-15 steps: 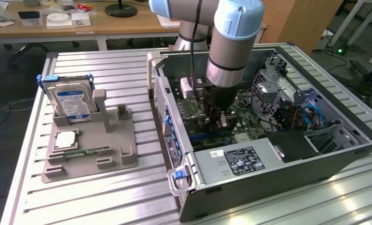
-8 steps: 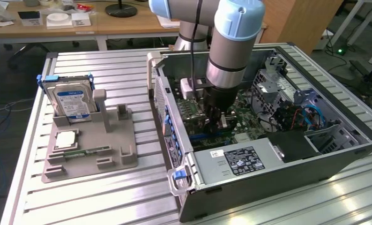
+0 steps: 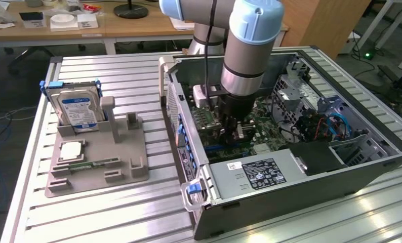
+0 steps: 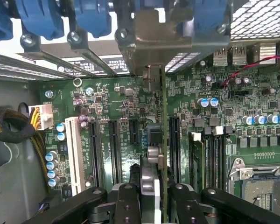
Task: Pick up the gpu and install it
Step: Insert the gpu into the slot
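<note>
Green motherboard [image 4: 107,93] lies straight below the gripper [image 4: 154,193], whose jaws are clamped on the gpu [image 4: 155,154], held edge-on between them. We judge the pick-up done and the install step in hand: the card stands inside the case [image 3: 363,167], with its pale bracket [image 4: 151,39] up at the rear openings and its board between two black slots [image 4: 114,149]. We cannot tell whether its lower edge touches a slot. Seating it, we think, calls for a straight press, with the edge lined up along one slot and the bracket kept square. In the exterior view the arm [image 3: 248,50] drops near-vertically into the open case, wrist pointing down.
</note>
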You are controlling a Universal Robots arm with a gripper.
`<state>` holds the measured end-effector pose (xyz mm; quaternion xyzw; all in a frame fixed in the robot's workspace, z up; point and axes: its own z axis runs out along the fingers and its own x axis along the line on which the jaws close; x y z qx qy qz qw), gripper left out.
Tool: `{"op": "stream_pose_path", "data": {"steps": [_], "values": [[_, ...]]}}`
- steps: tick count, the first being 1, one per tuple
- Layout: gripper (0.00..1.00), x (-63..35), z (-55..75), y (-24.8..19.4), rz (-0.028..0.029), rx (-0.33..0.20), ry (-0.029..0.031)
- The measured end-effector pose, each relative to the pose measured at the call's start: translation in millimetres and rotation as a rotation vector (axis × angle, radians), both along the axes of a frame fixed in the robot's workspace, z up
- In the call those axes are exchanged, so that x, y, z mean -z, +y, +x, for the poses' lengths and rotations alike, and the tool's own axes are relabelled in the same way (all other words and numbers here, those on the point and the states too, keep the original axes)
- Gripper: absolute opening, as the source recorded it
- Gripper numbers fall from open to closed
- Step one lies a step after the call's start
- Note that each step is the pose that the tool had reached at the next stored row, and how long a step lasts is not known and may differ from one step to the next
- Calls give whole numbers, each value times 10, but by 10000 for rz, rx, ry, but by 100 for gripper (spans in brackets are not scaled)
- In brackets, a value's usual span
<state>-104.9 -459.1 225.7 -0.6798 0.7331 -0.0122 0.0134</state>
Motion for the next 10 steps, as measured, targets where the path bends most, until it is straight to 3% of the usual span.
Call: {"op": "stream_pose_path", "data": {"steps": [7, 8, 10], "values": [[29, 2, -18, 0, -2, -1, -4], [29, 2, -20, 0, -2, 2, -30], [29, 3, -19, 1, -2, -2, -144]]}}
